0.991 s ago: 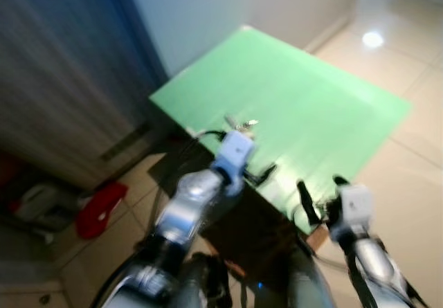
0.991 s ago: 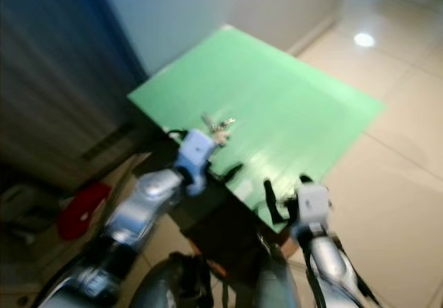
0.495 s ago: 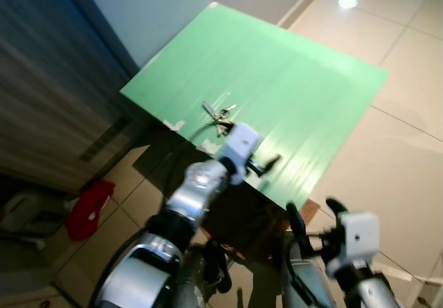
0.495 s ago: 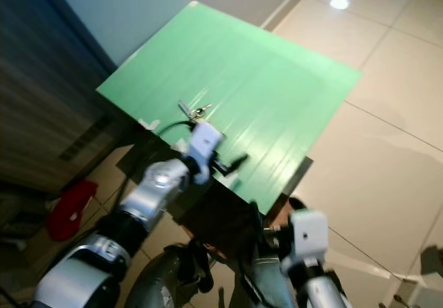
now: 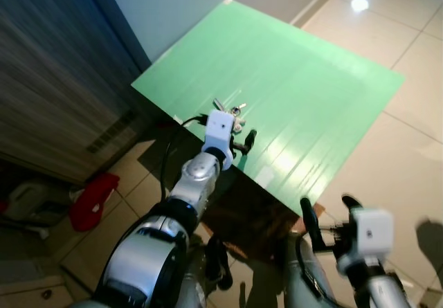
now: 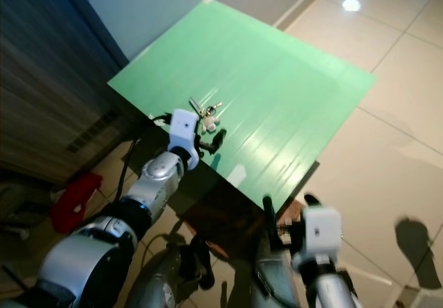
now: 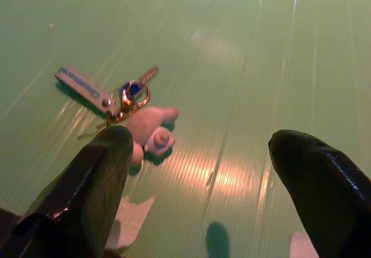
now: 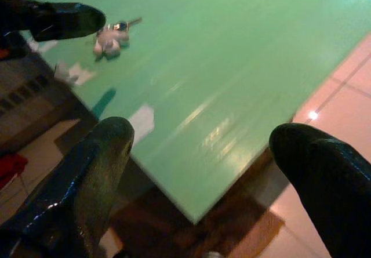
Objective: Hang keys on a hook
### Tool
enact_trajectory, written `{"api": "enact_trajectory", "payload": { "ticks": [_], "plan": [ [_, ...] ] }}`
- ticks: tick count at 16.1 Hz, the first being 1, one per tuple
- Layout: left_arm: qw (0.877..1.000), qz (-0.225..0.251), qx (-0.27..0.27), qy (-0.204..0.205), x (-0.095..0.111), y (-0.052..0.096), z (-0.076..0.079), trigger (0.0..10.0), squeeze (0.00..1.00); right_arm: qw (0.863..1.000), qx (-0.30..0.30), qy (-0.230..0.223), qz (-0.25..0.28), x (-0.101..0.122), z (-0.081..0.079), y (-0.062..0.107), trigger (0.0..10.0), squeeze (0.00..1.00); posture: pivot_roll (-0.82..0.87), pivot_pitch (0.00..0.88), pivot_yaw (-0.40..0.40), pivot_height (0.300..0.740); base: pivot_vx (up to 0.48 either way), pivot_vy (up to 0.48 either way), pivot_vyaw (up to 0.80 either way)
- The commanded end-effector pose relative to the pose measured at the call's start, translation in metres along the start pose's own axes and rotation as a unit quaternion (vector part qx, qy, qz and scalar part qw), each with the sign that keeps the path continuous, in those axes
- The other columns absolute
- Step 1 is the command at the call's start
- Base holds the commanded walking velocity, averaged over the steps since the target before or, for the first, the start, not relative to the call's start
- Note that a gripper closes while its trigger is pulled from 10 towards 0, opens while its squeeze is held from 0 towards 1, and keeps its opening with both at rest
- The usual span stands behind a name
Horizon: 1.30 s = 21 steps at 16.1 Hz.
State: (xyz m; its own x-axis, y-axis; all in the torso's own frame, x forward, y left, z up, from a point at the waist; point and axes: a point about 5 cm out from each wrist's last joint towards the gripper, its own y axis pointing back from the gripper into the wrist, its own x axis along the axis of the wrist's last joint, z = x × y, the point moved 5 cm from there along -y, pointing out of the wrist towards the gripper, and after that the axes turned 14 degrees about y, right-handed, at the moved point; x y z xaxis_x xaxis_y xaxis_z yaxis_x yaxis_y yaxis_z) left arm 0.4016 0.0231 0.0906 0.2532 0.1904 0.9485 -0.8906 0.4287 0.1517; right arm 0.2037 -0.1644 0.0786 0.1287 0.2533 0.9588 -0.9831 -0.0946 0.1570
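The keys [image 5: 232, 111] lie on the green table [image 5: 318, 79] near its front left edge: a ring with a blue-lettered strap, a small key and a white plush charm [image 7: 152, 134]. My left gripper [image 5: 239, 144] hovers open just short of them, the charm lying past its left fingertip [image 7: 107, 159]. My right gripper [image 5: 327, 214] stands open, low and off the table's near corner, facing the table top with the keys [image 8: 111, 37] far ahead of it.
Pale scraps of tape [image 6: 235, 175] stick to the table near its front edge. A dark slatted wall [image 5: 48, 79] runs along the left, with a red object [image 5: 93, 197] on the tiled floor below it. Glossy tile floor [image 5: 415, 135] lies to the right.
The head camera has shifted. My left gripper has reached forward over the table edge and now sits just before the keys. The right gripper stays low by the table corner.
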Motion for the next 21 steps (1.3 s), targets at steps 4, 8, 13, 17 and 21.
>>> {"api": "enact_trajectory", "payload": {
  "ticks": [4,8,13,17,21],
  "plan": [
    [0.999,-0.028,0.024,0.001,-0.008,-0.005,0.006,10.0,0.0,1.0,-0.009,-0.008,-0.029,0.0,-0.007,0.031,10.0,0.0,-0.55,0.431,0.194,0.701,0.0,0.0,0.0],
    [0.998,-0.029,0.041,-0.033,-0.001,-0.009,0.005,10.0,0.0,0.999,-0.019,-0.011,-0.039,0.002,-0.006,0.045,10.0,0.0,-0.57,0.462,0.194,0.701,0.0,0.0,0.0],
    [0.993,0.01,0.115,-0.008,0.033,-0.011,-0.022,10.0,0.0,0.998,-0.016,-0.008,-0.061,0.002,-0.009,0.066,10.0,0.0,-0.63,0.487,0.17,0.701,0.0,0.0,0.0],
    [0.991,0.012,0.13,-0.037,0.04,-0.012,-0.027,10.0,0.0,0.996,-0.021,-0.007,-0.081,0.002,-0.009,0.081,10.0,0.0,-0.66,0.51,0.165,0.701,0.0,0.0,0.0],
    [0.989,-0.003,0.139,-0.051,0.038,-0.012,-0.028,10.0,0.0,0.995,-0.025,-0.01,-0.101,0.003,-0.012,0.098,10.0,0.0,-0.7,0.546,0.152,0.701,0.0,0.0,0.0]
  ]
}}
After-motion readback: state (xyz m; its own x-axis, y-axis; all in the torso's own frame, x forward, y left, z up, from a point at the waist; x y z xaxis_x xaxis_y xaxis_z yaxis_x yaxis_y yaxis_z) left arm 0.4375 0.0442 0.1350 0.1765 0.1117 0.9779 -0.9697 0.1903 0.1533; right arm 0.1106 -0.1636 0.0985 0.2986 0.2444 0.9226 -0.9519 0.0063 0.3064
